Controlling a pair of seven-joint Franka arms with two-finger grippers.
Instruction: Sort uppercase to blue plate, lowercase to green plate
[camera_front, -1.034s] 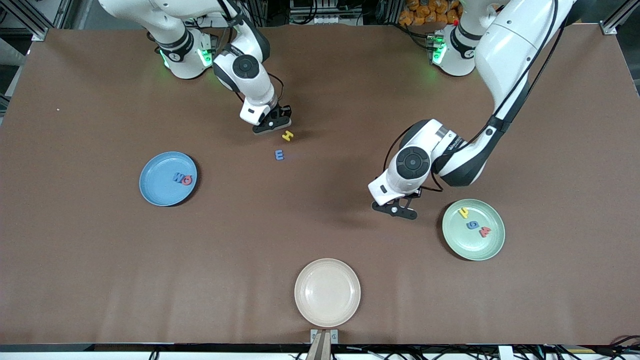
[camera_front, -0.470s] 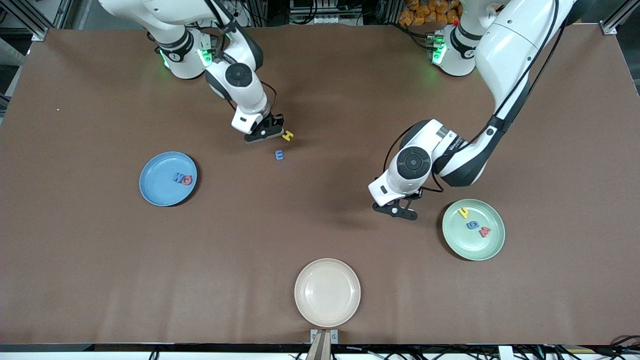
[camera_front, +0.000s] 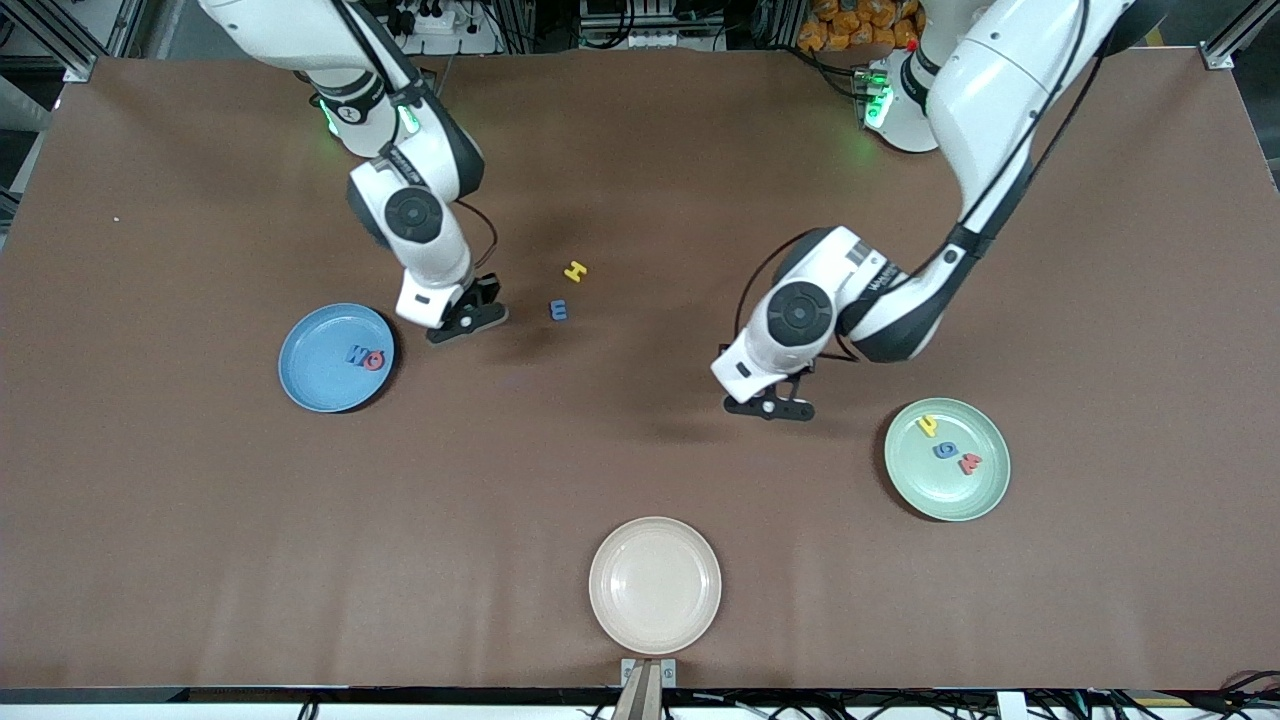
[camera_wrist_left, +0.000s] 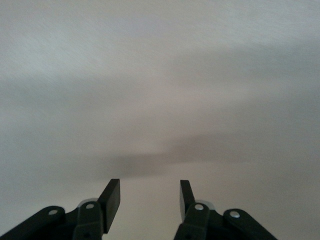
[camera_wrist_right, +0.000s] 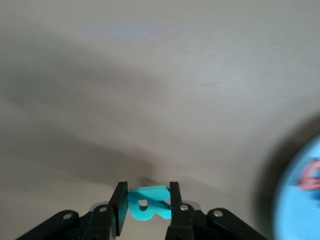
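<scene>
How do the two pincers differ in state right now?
The right pincer is shut on the small flat teal letter R, beside the round sky-blue plate. The left pincer stands open and empty over bare brown table. Both have black fingers.

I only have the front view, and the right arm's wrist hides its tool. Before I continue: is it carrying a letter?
Observer: Yes. The right wrist view shows the right tool shut on the teal R.
Operator: Does that view show the blue plate?
Observer: The blue plate shows at the edge of that view, not under the R.
Operator: And the left tool?
Observer: The left tool is open and empty, with only the table below it.
</scene>
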